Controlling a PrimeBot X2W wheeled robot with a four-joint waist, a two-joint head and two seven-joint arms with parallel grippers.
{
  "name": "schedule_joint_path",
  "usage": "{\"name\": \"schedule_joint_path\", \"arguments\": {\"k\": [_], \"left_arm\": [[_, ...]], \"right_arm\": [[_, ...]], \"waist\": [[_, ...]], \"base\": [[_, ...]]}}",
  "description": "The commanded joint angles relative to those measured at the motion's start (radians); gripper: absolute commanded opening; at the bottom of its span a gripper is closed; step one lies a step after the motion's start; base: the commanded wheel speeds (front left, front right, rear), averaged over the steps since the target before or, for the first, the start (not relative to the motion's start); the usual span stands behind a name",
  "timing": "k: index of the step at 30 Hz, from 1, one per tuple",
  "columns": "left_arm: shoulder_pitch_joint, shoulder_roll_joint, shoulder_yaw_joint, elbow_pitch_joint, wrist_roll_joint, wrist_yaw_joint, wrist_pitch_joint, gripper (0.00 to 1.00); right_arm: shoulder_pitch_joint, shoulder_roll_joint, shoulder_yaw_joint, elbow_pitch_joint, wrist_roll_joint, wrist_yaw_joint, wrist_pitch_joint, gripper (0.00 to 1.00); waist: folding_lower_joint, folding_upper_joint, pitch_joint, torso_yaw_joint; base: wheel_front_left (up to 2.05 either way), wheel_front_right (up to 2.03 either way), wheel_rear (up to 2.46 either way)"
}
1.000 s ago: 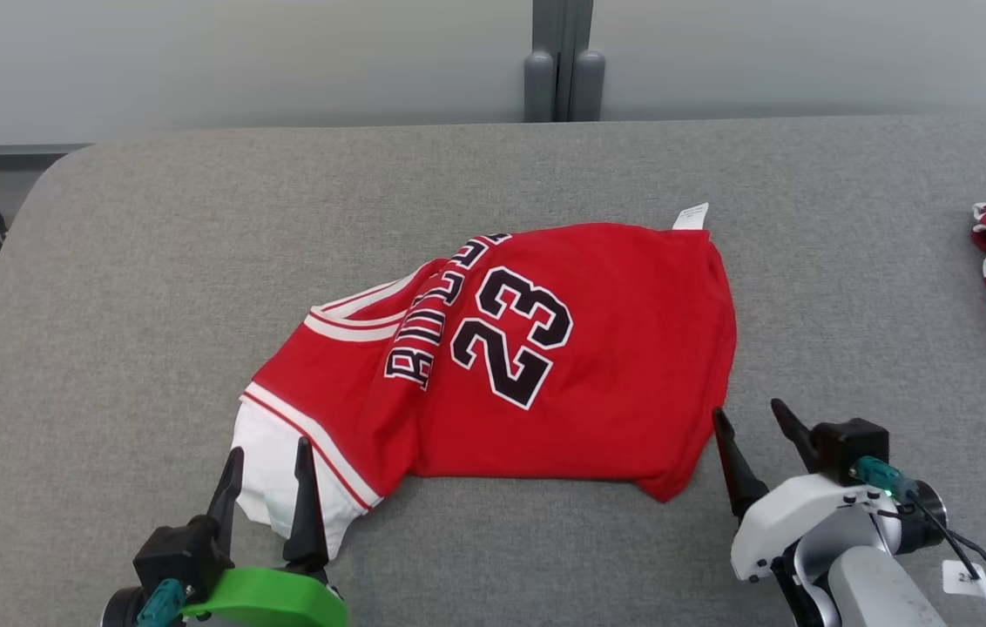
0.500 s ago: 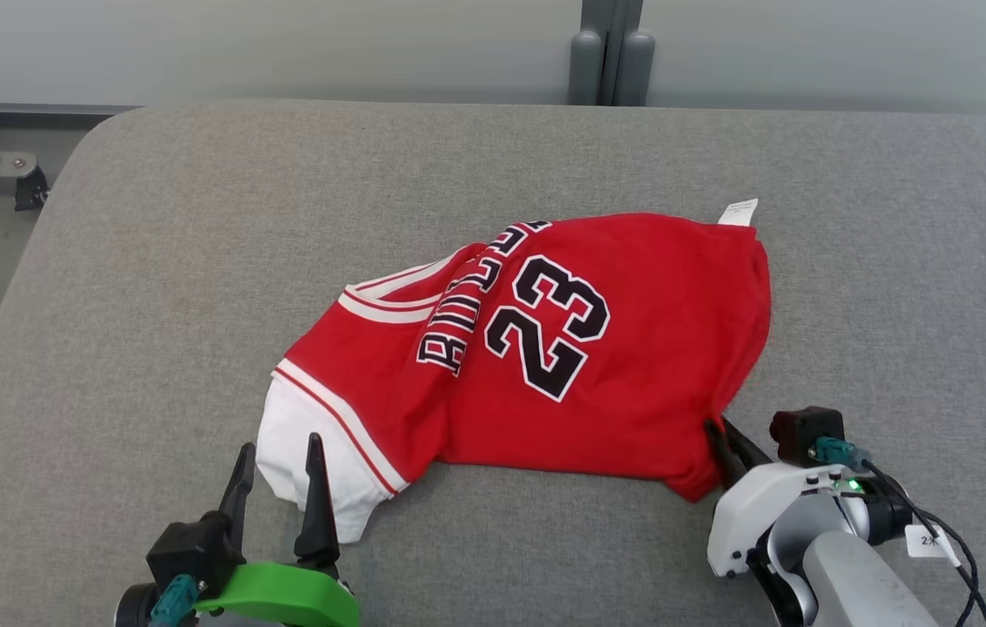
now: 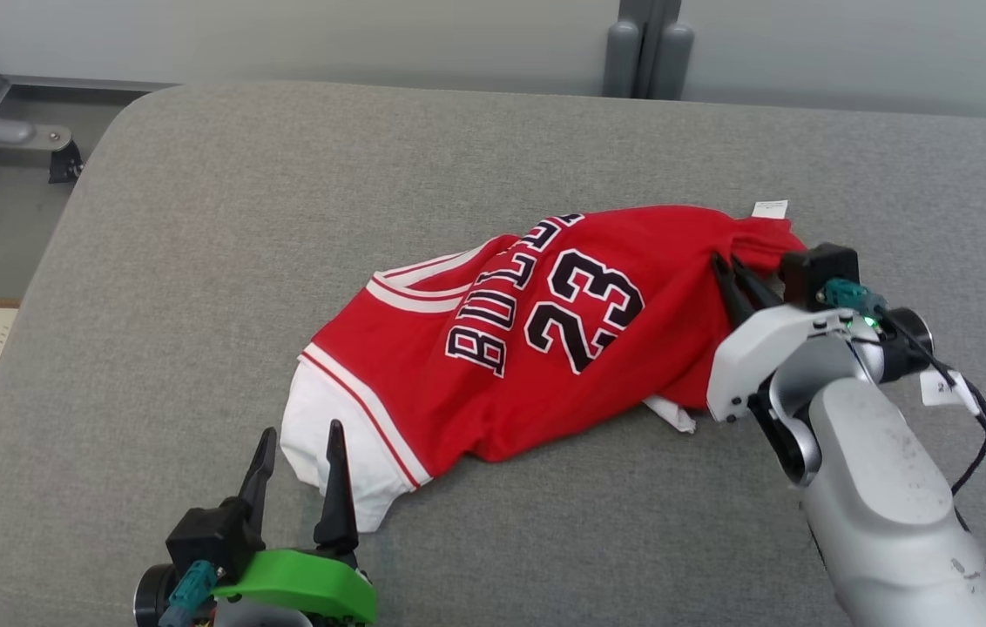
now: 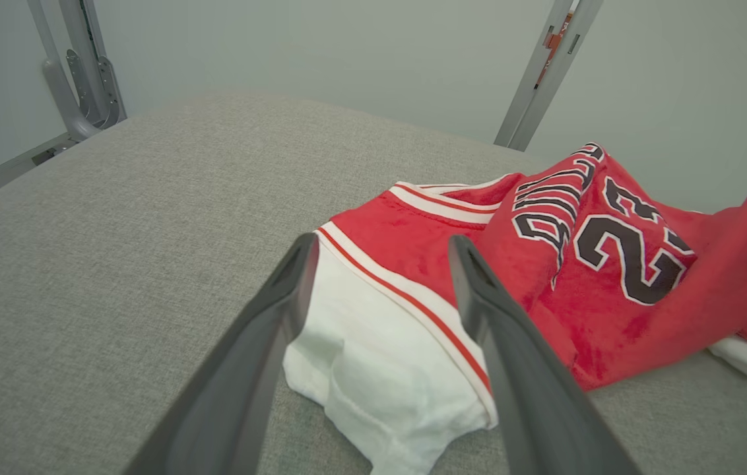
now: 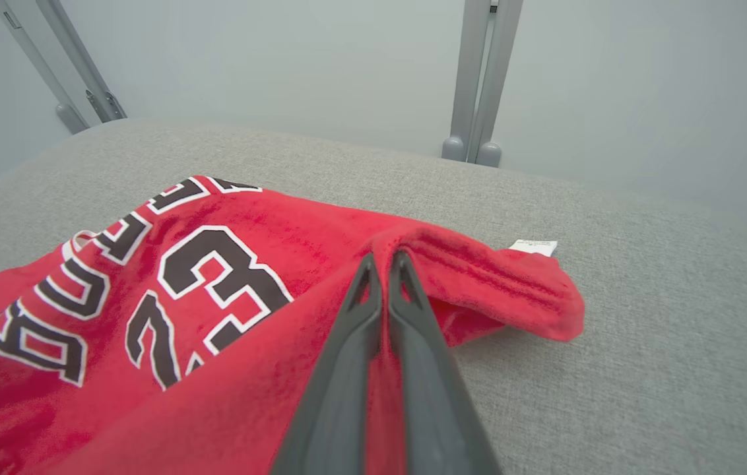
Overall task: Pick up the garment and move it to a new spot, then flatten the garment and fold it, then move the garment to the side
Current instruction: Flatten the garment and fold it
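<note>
Nearest, the left gripper point(image 3: 301, 428) has its jaws wide apart, straddling the white end of the red 23 jersey point(image 3: 458, 392), which lies crumpled in the middle of the grey bench point(image 3: 197, 261). On the jersey's right edge, the right gripper point(image 3: 725, 259) has its jaws clamped on a bunched fold of red cloth. A white tag point(image 3: 770, 208) pokes out just past that, with grey posts point(image 3: 650, 52) behind.

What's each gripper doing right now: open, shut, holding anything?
Left gripper: open, holding nothing, fingers at the white end of the jersey.
Right gripper: shut on the jersey's bunched red edge.
</note>
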Motion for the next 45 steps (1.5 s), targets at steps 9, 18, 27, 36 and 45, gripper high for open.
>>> {"name": "schedule_joint_path", "arguments": {"k": [9,18,27,36,45], "left_arm": [[-0.055,-0.014,-0.045,0.015,0.015,-0.017,-0.005,1.0],[-0.053,-0.02,-0.054,0.012,0.017,-0.01,-0.004,1.0],[-0.016,-0.02,-0.042,0.007,0.029,-0.013,-0.004,1.0],[-0.003,-0.016,-0.043,-0.003,0.042,-0.014,-0.004,1.0],[-0.033,-0.012,-0.052,0.004,0.052,-0.017,-0.005,1.0]], "right_arm": [[-0.21,-0.008,-0.003,0.229,-0.101,-0.002,0.019,0.0],[-0.291,-0.004,0.073,0.417,-0.058,-0.002,-0.1,1.0],[-0.244,-0.004,0.124,0.404,0.029,-0.002,-0.239,1.0],[-0.036,-0.002,0.047,0.258,0.039,-0.002,-0.258,1.0],[0.015,-0.002,0.098,0.2,0.105,-0.002,-0.258,1.0]], "waist": [[0.0,0.0,0.044,0.117],[0.0,0.0,0.041,0.131],[0.0,0.0,0.002,0.021],[0.0,0.0,0.014,-0.064],[0.0,0.0,0.04,-0.051]], "base": [[0.0,0.0,0.0],[0.0,0.0,0.0],[0.0,0.0,0.0],[0.0,0.0,0.0],[0.0,0.0,0.0]]}}
